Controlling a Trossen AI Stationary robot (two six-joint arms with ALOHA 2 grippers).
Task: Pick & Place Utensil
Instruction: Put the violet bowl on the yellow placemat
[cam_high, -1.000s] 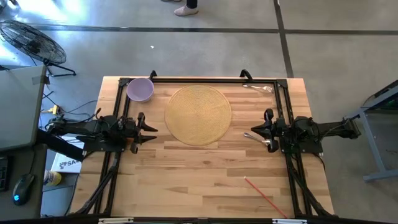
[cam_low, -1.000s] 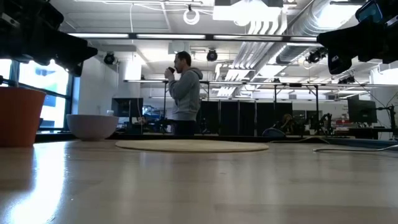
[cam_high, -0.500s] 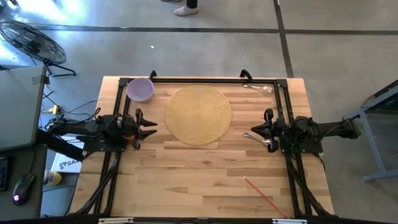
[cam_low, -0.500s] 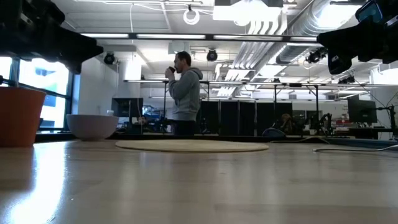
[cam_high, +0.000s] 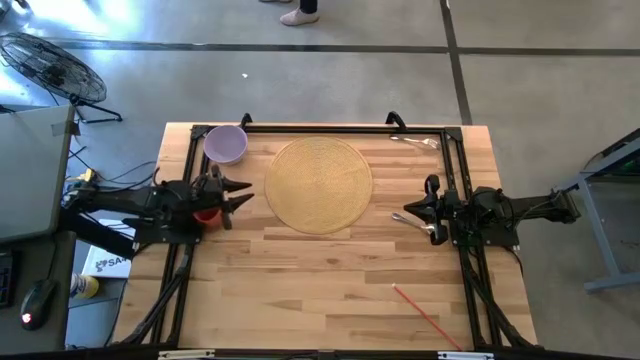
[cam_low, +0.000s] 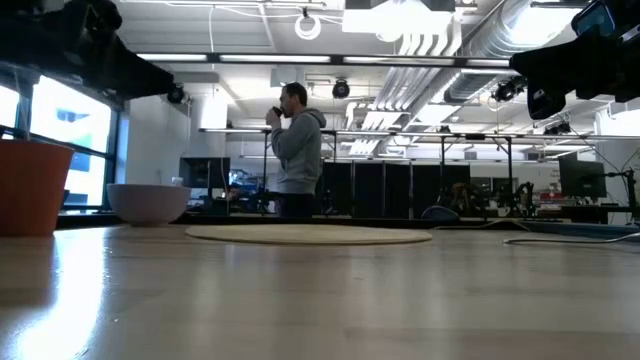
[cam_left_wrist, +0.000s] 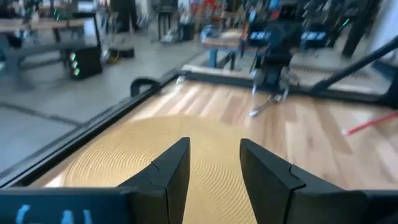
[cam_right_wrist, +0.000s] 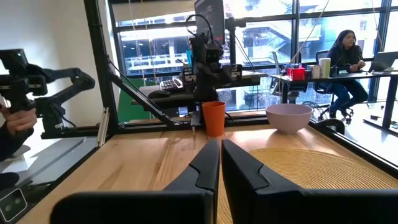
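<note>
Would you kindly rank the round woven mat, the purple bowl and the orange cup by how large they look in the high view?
1. Round woven mat, by far.
2. Purple bowl.
3. Orange cup, though the left arm partly hides it.

Round mat (cam_high: 318, 184) sits mid-table toward the back. Bowl (cam_high: 225, 143) is at its back-left, cup (cam_high: 205, 215) just left of it.

1. The high view looks straight down on the whole table (cam_high: 330, 290) and both arms.
2. The low view sits at tabletop height, facing the room.
3. Each wrist view looks across the table toward the opposite arm.
4. All four share the round mat (cam_high: 318, 184).
</note>
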